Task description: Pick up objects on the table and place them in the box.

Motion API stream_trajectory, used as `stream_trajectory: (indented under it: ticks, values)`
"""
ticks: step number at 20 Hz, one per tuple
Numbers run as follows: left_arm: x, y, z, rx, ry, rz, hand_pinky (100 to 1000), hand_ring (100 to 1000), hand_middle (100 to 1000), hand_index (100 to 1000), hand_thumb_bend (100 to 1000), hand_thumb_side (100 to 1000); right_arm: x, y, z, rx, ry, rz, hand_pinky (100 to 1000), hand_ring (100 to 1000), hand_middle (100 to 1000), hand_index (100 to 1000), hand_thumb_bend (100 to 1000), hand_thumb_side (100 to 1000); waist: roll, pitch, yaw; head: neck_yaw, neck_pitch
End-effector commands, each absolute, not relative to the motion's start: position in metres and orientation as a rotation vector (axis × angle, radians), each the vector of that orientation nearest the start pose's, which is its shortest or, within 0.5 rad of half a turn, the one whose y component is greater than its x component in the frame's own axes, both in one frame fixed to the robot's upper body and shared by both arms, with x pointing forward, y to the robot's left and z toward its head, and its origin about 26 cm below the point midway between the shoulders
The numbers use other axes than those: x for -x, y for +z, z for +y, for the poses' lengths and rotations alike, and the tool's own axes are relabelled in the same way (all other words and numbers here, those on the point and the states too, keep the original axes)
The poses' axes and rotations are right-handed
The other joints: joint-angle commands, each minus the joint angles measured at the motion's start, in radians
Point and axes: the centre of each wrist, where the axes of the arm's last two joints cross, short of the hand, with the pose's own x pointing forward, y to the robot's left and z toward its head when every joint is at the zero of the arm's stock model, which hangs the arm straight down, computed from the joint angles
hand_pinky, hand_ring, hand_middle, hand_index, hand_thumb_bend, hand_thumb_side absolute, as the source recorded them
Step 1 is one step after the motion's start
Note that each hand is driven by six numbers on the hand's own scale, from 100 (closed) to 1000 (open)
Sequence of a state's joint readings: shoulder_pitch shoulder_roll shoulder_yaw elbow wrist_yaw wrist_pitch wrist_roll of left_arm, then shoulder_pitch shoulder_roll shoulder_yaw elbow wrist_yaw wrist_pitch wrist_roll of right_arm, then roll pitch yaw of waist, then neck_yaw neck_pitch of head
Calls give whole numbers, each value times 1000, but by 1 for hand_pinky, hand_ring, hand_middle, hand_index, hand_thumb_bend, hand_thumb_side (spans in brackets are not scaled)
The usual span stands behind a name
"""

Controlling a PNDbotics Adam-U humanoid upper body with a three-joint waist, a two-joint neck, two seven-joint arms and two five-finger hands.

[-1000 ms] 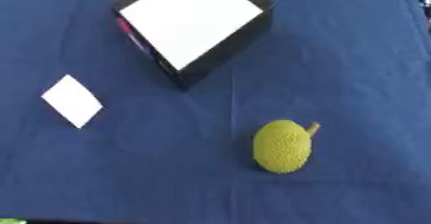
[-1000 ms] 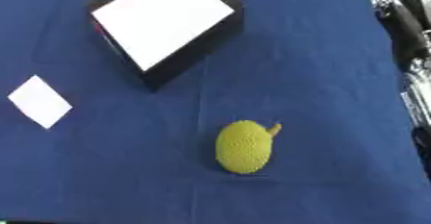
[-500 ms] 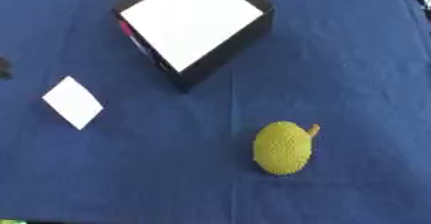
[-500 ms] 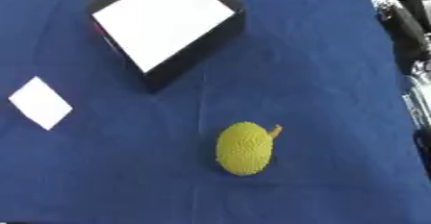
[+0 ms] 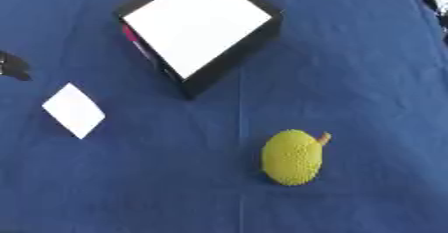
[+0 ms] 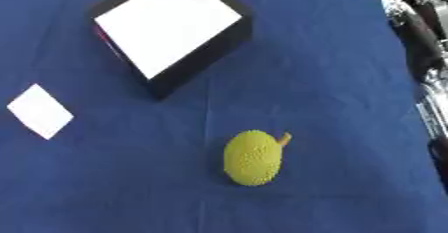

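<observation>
On the blue desk (image 5: 367, 77) the yellow fruit (image 5: 292, 157) lay near the front, well apart from the box (image 5: 197, 27); both robot hands were open, so a grasp should wrap its middle.

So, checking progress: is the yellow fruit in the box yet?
No. The yellow fruit lies on the blue cloth, apart from the box.

Head stereo pair, downward (shared tabletop)
</observation>
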State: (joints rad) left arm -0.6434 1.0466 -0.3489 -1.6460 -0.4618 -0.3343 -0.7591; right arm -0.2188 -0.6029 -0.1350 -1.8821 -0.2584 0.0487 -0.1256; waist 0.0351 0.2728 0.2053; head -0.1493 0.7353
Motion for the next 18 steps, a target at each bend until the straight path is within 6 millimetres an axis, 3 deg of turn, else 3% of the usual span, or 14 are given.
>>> stream_trajectory:
  ticks: [1,8,18]
  values:
    - [-354,288,337,-776,-2186,-1161,913,893,930,933,935,100,-298,211,-354,363,219,-2100,1000,872,790,891,100,588,14,-1,1,4,-8]
    - [-361,289,337,-768,-2143,-1238,906,888,924,927,927,100,-299,210,-354,362,219,-2097,1000,872,789,891,100,589,12,-1,3,8,-11]
    - [-375,299,321,-680,-2040,-1383,881,877,906,918,891,109,-299,208,-355,363,216,-2087,1000,872,789,892,100,592,14,-3,2,4,-1]
